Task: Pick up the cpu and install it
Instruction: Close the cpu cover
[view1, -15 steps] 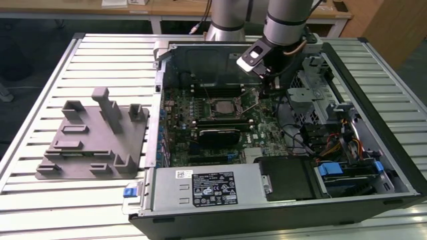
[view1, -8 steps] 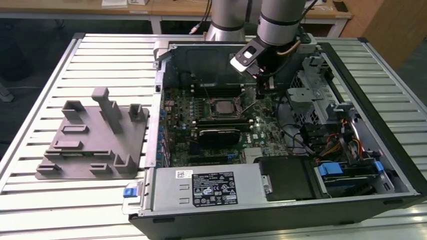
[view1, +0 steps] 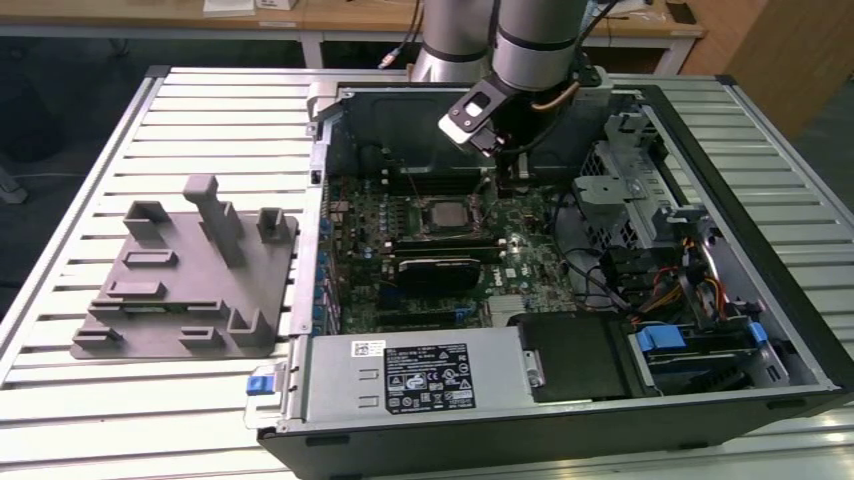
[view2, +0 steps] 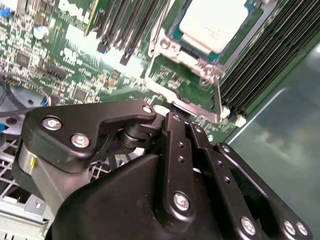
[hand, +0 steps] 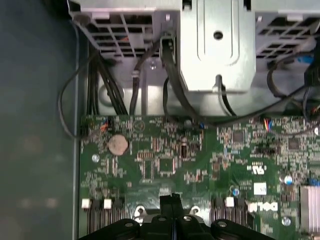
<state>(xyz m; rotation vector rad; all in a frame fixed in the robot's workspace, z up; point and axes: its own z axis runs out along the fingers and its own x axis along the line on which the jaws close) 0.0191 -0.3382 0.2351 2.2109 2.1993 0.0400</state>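
The cpu (view2: 212, 22) lies flat in the motherboard socket, its silver top showing inside the metal frame (view2: 202, 75). In the exterior view the cpu (view1: 441, 213) sits mid-board inside the open computer case. My gripper (view1: 519, 176) hangs over the board just to the exterior view's right of the socket and a little behind it. Its black fingers (view2: 174, 131) are pressed together with nothing between them, the tips close to the corner of the socket frame and its thin lever. In the first wrist view the gripper (hand: 172, 201) points down at the green board.
A grey plastic tray (view1: 187, 290) with upright posts stands on the slatted table at the exterior view's left. The case holds memory slots (view2: 260, 65), a power supply (view1: 414, 375), a drive cage (hand: 215, 45) and loose cables (view1: 667, 280) around the board.
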